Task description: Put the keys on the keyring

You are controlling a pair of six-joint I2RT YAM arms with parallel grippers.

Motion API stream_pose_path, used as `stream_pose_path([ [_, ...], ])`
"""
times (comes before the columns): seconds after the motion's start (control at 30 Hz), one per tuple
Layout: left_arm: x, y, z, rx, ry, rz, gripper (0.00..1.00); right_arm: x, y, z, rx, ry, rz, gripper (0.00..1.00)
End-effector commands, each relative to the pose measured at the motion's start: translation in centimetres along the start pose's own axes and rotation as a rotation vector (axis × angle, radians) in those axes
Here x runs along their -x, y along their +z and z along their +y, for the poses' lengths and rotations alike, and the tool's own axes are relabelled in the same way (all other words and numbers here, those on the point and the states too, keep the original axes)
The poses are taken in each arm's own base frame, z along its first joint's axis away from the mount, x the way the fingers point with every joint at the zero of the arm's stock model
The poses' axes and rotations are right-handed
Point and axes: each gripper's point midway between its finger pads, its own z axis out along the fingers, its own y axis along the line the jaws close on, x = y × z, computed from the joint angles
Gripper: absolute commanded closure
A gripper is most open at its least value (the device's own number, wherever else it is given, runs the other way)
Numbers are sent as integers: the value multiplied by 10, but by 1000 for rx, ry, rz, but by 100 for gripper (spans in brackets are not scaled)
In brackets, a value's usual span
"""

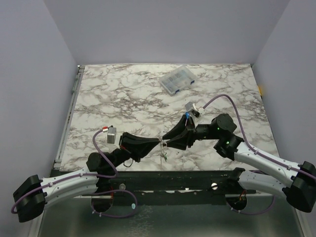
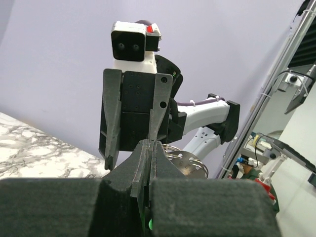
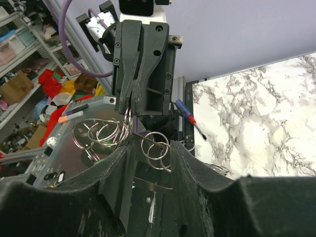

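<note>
Over near bench edge, two black pincers meet tip to tip. Left pincer clamped shut, pinching thin silvery wire of keyring; wire fans out in overlapping round loops. Right pincer jaws apart, matte black fingers straddling loops; contact with wire unclear. Small pale dangling bit hangs beneath both pincers, too small to name. Beyond: white bench, glossy, grey marble veining. Far side: clear plastic compartment box, flat, rectangular, lying askew.

Clear box far centre-right; open marble tabletop elsewhere.
</note>
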Motion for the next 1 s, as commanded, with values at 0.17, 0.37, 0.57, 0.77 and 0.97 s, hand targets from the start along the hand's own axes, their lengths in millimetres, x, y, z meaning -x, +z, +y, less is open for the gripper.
stream_pose_path([
  [0.17, 10, 2, 0, 3, -8, -56, 100, 20, 6, -4, -37, -64, -26, 60],
  [0.37, 11, 0, 2, 9, -6, -66, 100, 26, 10, -3, -25, -67, -37, 61],
  [0.57, 10, 0, 5, 18, -4, -66, 100, 26, 13, -1, -13, -58, -41, 62],
  [0.77, 12, -2, 10, 47, 1, -83, 100, 29, 14, 9, 22, -63, -44, 62],
  [0.97, 12, -2, 12, 55, 3, -88, 100, 32, 16, 11, 27, -68, -50, 62],
])
